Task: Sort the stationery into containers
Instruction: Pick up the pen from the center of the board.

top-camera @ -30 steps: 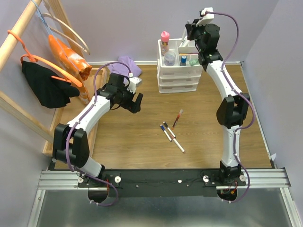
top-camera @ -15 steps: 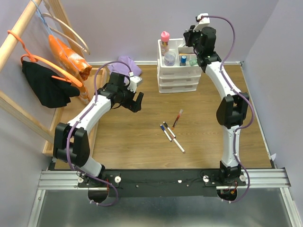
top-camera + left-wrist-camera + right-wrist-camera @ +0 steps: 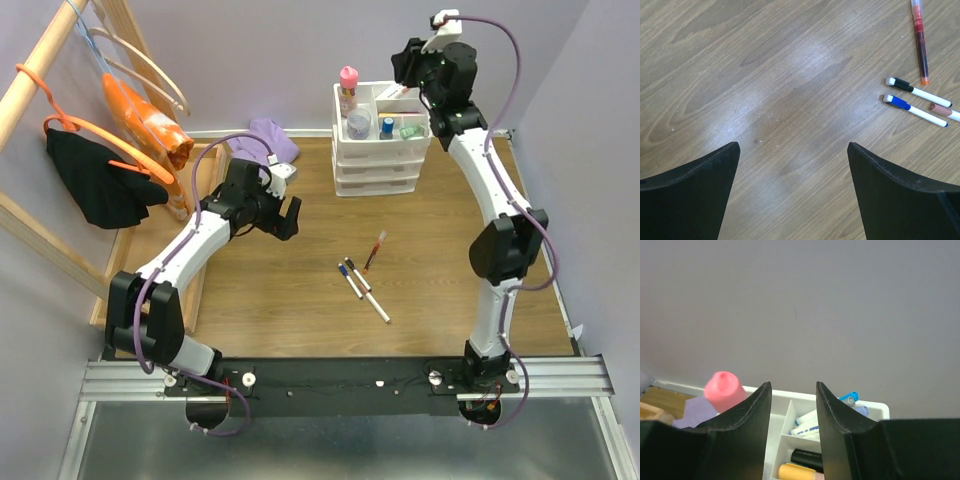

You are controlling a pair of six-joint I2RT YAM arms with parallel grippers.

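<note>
While the right gripper (image 3: 793, 388) hovers slightly parted above the tray (image 3: 876, 407), the markers (image 3: 897, 102) lie right of the spread left gripper (image 3: 792, 147).

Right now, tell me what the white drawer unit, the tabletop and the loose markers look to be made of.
Drawer unit: likely moulded plastic, given its uniform white colour and smooth, rounded drawer fronts.
Tabletop: wood or wood-look laminate, with brown grain lines. Pale light patches suggest a soft satin sheen.
Markers: probably plastic, with smooth white barrels and coloured caps.
</note>
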